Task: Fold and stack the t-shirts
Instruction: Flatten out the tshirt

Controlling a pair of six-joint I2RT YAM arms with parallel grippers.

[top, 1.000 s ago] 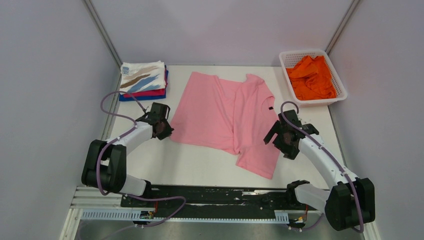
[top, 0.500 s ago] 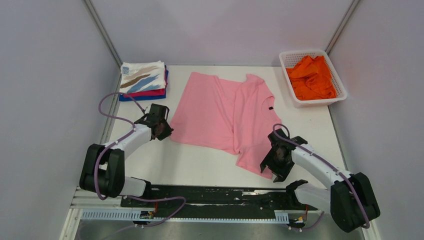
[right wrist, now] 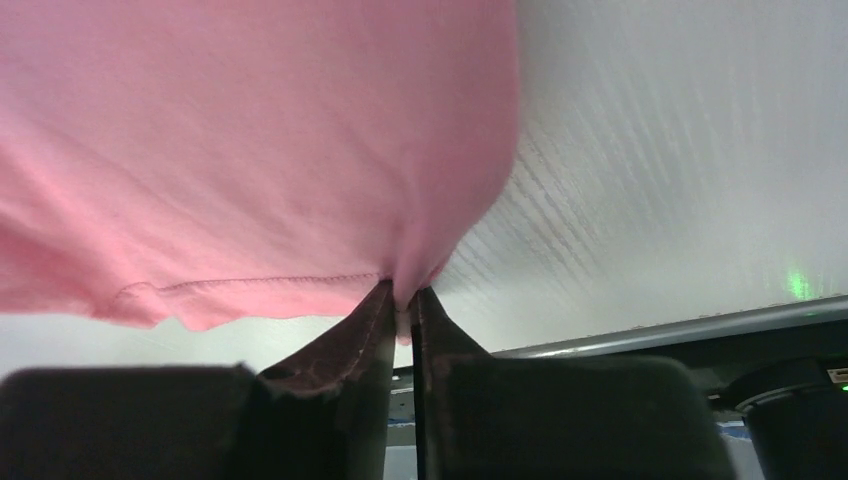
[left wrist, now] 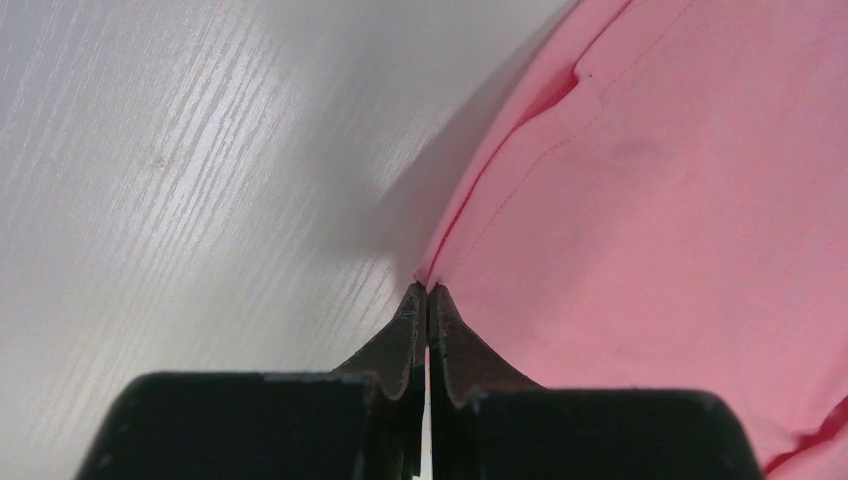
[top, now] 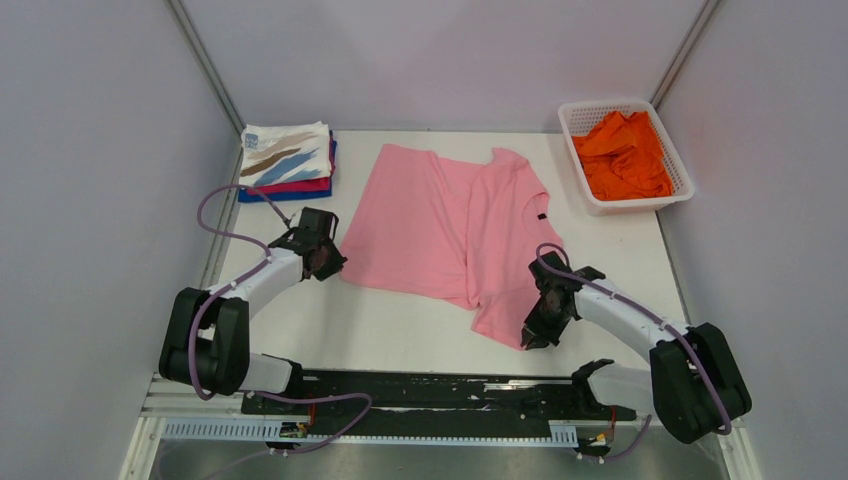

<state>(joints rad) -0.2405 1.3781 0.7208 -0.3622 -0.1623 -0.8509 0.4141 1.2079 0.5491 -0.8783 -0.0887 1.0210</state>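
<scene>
A light pink t-shirt [top: 440, 225] lies spread and partly bunched in the middle of the table. My left gripper [top: 336, 268] is shut on its near left corner; in the left wrist view the cloth [left wrist: 650, 200] runs right into the closed tips [left wrist: 427, 290]. My right gripper [top: 530, 340] is shut on the near right corner of the hem, and a pinch of pink cloth [right wrist: 250, 150] shows between its tips [right wrist: 402, 297]. A folded stack of t-shirts [top: 288, 160], the streak-print one on top, sits at the back left. An orange t-shirt [top: 625, 155] lies crumpled in the basket.
The white lattice basket [top: 575, 118] stands at the back right corner. The table's near edge and the black rail [top: 430, 385] lie just below the right gripper. White walls close in on both sides.
The right arm swung down and towards the near edge, reached the shirt's near right corner and closed on it. The left gripper stayed shut in place.
</scene>
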